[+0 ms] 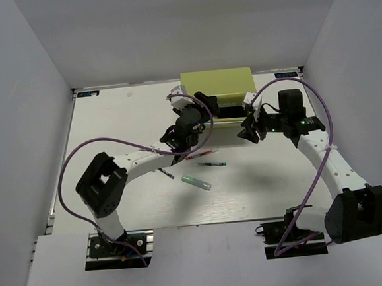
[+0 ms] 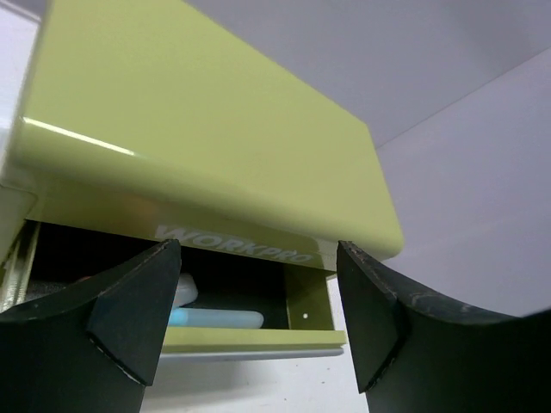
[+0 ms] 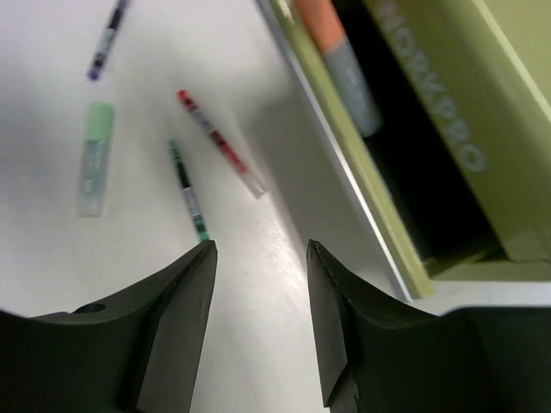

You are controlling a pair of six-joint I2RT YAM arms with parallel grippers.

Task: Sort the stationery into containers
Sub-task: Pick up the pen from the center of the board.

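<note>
Currently: light-blue marker (image 2: 215, 318) and orange-capped marker (image 3: 334, 43) lie in the open drawer (image 2: 258, 337) of the olive tool chest (image 1: 216, 85). Red pen (image 3: 219, 142), green pen (image 3: 188, 189), green-capped marker (image 3: 95, 159) and dark-tipped pen (image 3: 108, 39) (tip looks purple) lie on the table (image 1: 109, 116) in front. Left gripper (image 2: 256, 288) and right gripper (image 3: 261, 254) hang at the drawer, both spread and empty.

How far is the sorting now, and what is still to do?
Done: a light-blue marker and an orange-capped marker lie in the open drawer of the tool chest. In hand: nothing; left gripper and right gripper are both open and empty. Remaining: red pen, green pen, green-capped marker and a dark-tipped pen lie on the table.
</note>
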